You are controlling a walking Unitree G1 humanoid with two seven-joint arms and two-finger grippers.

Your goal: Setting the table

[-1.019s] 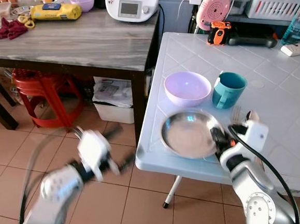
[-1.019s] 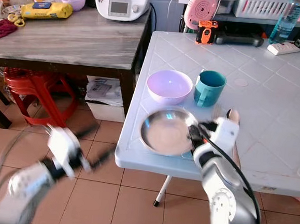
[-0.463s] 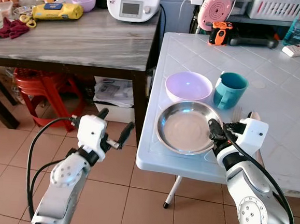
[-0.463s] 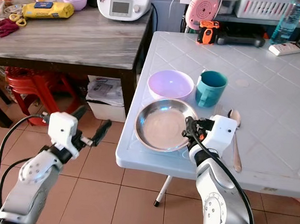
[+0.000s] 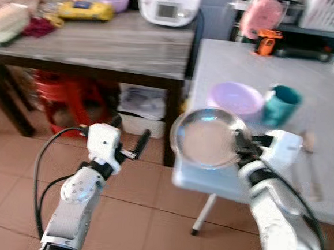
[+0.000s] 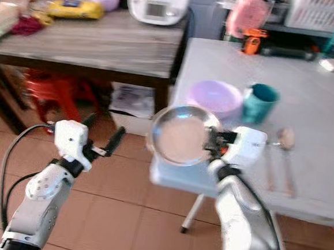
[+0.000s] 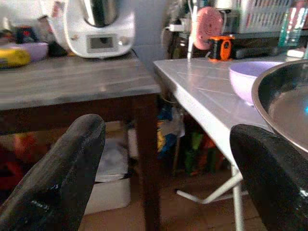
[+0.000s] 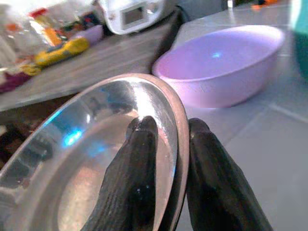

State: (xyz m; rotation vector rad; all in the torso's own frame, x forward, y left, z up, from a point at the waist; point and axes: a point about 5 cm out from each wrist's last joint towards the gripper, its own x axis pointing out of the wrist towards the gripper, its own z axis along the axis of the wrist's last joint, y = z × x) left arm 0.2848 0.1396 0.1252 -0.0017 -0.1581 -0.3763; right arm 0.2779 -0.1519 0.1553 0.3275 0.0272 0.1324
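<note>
1 steel plate [image 5: 206, 137] was pinched at its rim by the right gripper [image 8: 166, 144], tilted above the white table's [image 5: 331, 103] near edge, before a purple bowl [image 5: 236, 98]. The left gripper [image 5: 129, 146] hung spread, holding nothing.

Open tiled floor [image 5: 10, 205] lies below the left gripper [image 5: 131, 147] (its jaws spread wide), but the dark wooden desk [image 5: 92, 44] crowds it from behind, while the steel plate [image 5: 207, 137] overhangs the white desk's [image 5: 326, 91] edge just before the purple bowl [image 5: 237, 98] and teal cup [image 5: 279, 105].
</note>
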